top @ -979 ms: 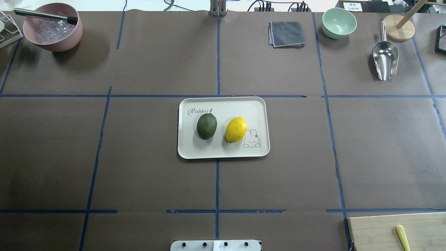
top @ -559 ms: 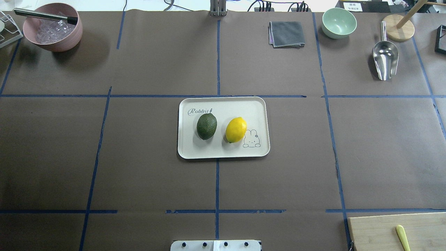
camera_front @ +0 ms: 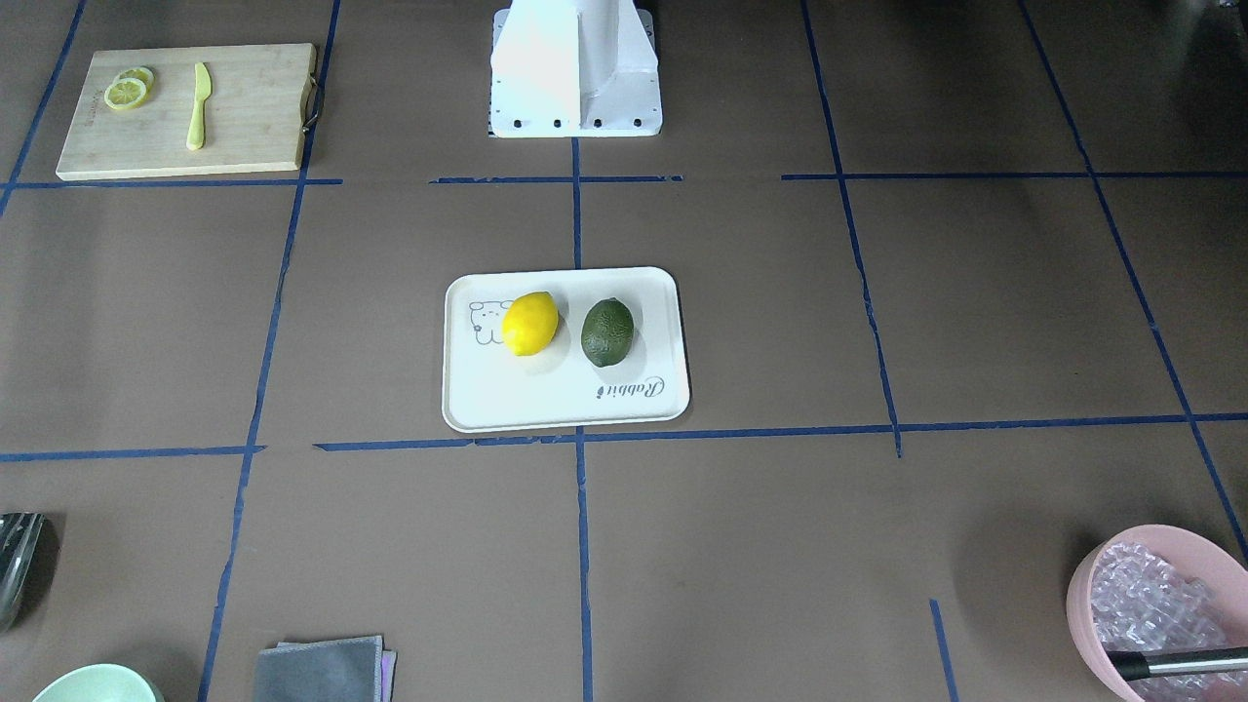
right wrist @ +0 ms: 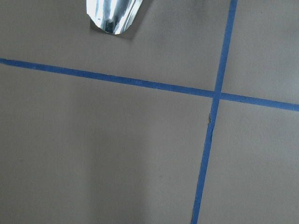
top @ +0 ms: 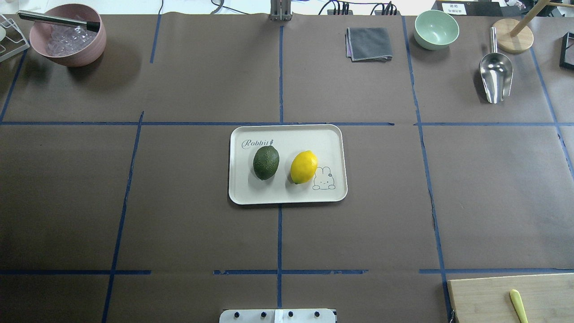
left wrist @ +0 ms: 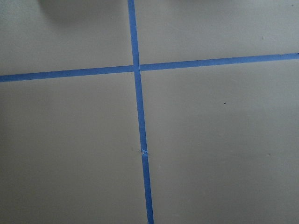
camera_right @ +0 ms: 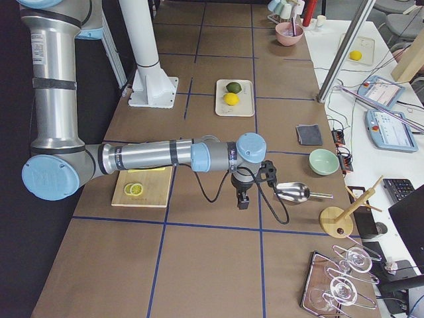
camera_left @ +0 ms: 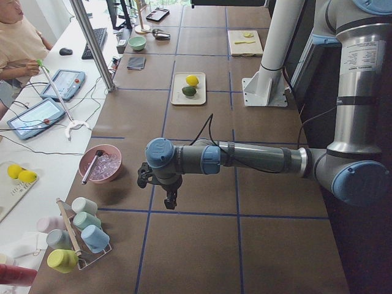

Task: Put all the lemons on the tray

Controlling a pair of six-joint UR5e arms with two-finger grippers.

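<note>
On the tray: both lemons lie on the cream tray (top: 332, 134), which sits mid-surface where the blue tape lines cross.
Green lemon: the green lemon (top: 266, 162) lies in the tray's left half in the overhead view, just under the "Rabbit" script, long axis near 12 to 6 o'clock.
Yellow lemon: the yellow lemon (top: 303, 167) is at 3 o'clock of the green one, a narrow gap between them, its edge against the rabbit drawing.
Left hand: the left hand (camera_left: 170, 199) hangs pointing down over the surface (top: 179, 202), near the pink bowl (top: 67, 36) and well apart from the tray; whether its fingers are spread or pressed together cannot be told.
Right hand: the right hand (camera_right: 242, 199) points down just beside the metal scoop (top: 495, 74), well apart from the tray; its finger state cannot be told either.
Around the tray, overhead view: pink bowl at 10 o'clock, grey cloth (top: 369, 43) at 1, mint bowl (top: 436, 29) between 1 and 2, scoop at 2, cutting board (top: 493, 296) at 4.
Cutting board: it carries a yellow knife (top: 518, 305) and lemon slices (camera_front: 127, 90).
</note>
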